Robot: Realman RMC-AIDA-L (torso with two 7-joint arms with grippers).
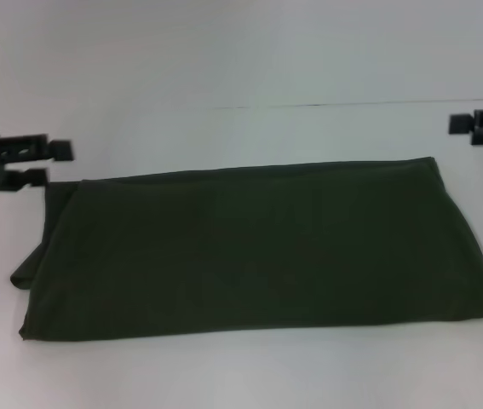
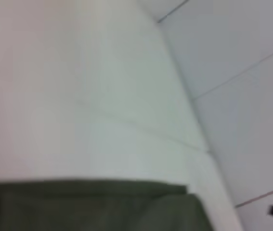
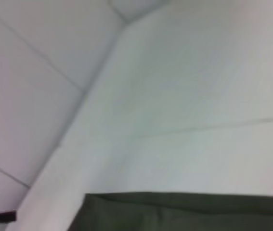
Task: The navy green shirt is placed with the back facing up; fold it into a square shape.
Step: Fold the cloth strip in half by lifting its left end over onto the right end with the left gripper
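Observation:
The navy green shirt (image 1: 258, 251) lies flat on the white table (image 1: 250, 128), folded into a long dark olive band running left to right, plain side up. A small flap sticks out at its left end. My left gripper (image 1: 49, 163) hovers just off the shirt's far left corner, open, with nothing between its fingers. At the right edge of the head view my right gripper (image 1: 467, 132) hangs beyond the shirt's far right corner, open and empty. Each wrist view shows one long edge of the shirt (image 2: 102, 207) (image 3: 184, 211) against the table.
Bare white tabletop (image 1: 224, 375) surrounds the shirt, with a narrow strip in front and a wider one behind. In the wrist views the table edge (image 2: 194, 120) (image 3: 78, 125) has a grey panelled wall beyond it.

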